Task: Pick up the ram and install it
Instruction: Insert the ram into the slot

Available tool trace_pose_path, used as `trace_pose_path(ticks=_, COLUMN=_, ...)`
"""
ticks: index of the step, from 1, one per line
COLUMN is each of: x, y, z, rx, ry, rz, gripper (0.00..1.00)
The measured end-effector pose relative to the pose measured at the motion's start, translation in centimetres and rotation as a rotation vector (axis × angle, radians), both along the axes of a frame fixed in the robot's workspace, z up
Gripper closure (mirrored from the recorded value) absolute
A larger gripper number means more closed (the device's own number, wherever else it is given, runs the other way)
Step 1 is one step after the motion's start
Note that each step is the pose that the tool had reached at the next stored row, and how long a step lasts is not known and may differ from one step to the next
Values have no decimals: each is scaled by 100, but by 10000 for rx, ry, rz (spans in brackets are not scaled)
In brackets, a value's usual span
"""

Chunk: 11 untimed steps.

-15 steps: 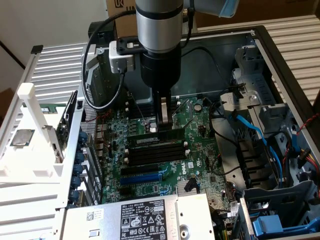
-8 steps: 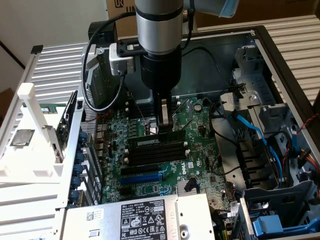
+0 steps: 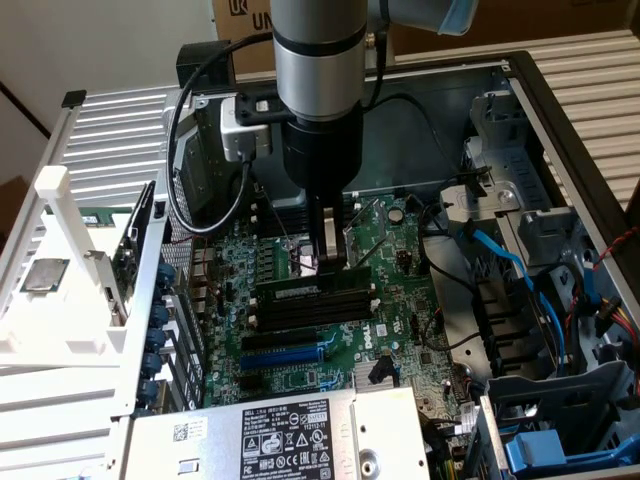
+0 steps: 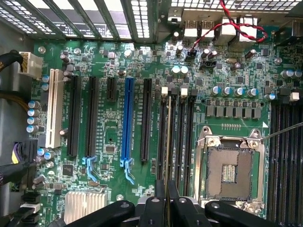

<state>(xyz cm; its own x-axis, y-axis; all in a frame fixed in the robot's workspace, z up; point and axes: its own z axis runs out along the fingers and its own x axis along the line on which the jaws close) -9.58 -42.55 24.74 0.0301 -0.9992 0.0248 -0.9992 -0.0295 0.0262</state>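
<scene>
End effector [image 4: 166, 191] clamped on ram [image 4: 168, 142], edge-on, aligned along black slots [image 4: 182, 142].

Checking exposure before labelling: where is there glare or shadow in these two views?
Exterior view: strong light on the white slats, the motherboard dimmer. Wrist view: the vents blown out white, the motherboard evenly lit, the hand dark against it, closed on the ram.
</scene>
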Motion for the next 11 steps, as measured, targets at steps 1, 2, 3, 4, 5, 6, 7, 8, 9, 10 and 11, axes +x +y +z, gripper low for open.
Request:
trace_pose_path(ticks=1, x=0, y=-3, z=-5, rx=-1, ry=1, rz=-1, gripper=87)
trace_pose_path(ticks=2, x=0, y=-2, z=-10, rx=0, ry=0, rz=-1, gripper=87)
trace_pose_path(ticks=3, x=0, y=-2, z=-15, rx=-1, ry=0, rz=0, gripper=87)
trace_pose_path(ticks=4, x=-3, y=-3, z=-20, rx=-3, ry=0, rz=1, gripper=87)
trace_pose_path(ticks=5, x=-9, y=-3, z=-24, rx=-5, ry=1, rz=1, gripper=87)
trace_pose_path(ticks=6, x=-16, y=-3, z=-29, rx=-6, ry=2, rz=1, gripper=87)
trace_pose_path(ticks=7, x=-23, y=-3, z=-32, rx=-5, ry=1, rz=0, gripper=87)
trace_pose_path(ticks=8, x=-24, y=-3, z=-35, rx=-5, ry=1, rz=1, gripper=87)
trace_pose_path(ticks=9, x=-23, y=-3, z=-39, rx=-7, ry=0, rz=1, gripper=87)
trace_pose_path(ticks=10, x=-23, y=-3, z=-42, rx=-13, ry=0, rz=2, gripper=87)
trace_pose_path(ticks=11, x=-24, y=-4, z=-45, rx=-16, ry=0, rz=2, gripper=87)
